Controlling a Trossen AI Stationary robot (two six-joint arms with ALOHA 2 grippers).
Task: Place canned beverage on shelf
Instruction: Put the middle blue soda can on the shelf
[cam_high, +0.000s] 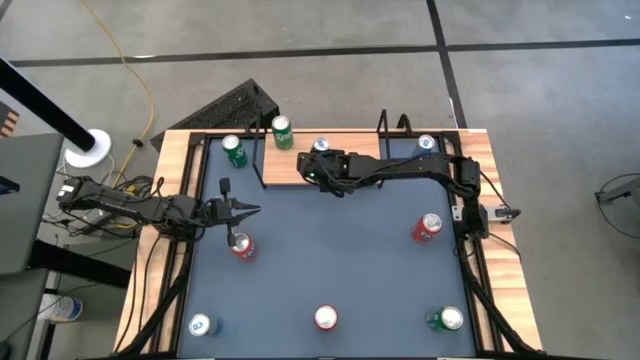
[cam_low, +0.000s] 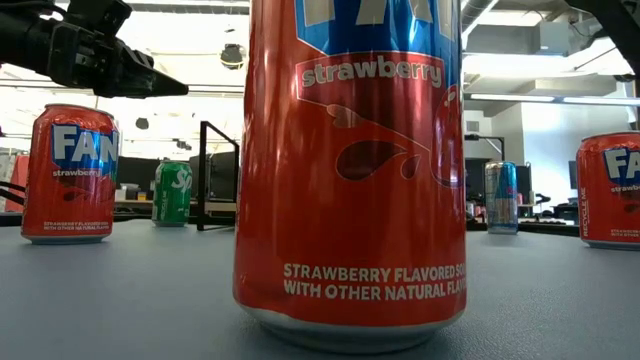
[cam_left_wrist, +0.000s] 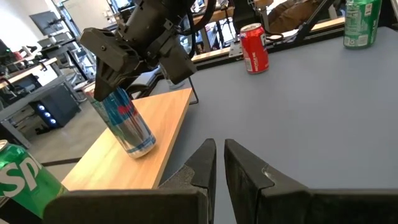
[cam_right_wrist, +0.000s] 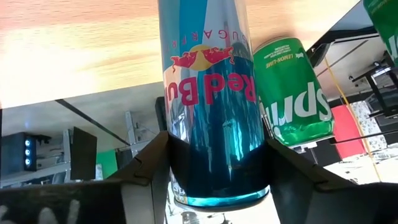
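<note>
Right claw (cam_high: 318, 160): over the middle of the shelf, its two fingers (cam_right_wrist: 155, 162) on either side of the slim blue-and-silver Red Bull can; whether they press the can or stand just off it, I cannot tell.
Red Bull can (cam_left_wrist: 127, 121): upright on the shelf's light-wood board, between the right claw's fingers, its upper part hidden by the claw in the left wrist view.
Shelf (cam_high: 282, 158): light-wood board with black wire end frames, along the far edge of the surface.
Green Sprite can (cam_high: 282, 132): on the shelf's left end, just beside the Red Bull can and apart from it.
Second green can (cam_high: 234, 151): on the surface just left of the shelf.
Left claw (cam_high: 242, 211): fingers narrowed almost together, holding nothing, at the left side of the surface above a red Fanta strawberry can (cam_high: 241, 245).
Surface (cam_high: 330, 240): dark grey top with wood edges.
Other cans: a red can (cam_high: 427, 227) on the right, another red can (cam_high: 326, 318) at the near edge, a green can (cam_high: 446, 319) near right, a blue can (cam_high: 200, 325) near left, a blue can (cam_high: 427, 144) on the surface right of the shelf.
</note>
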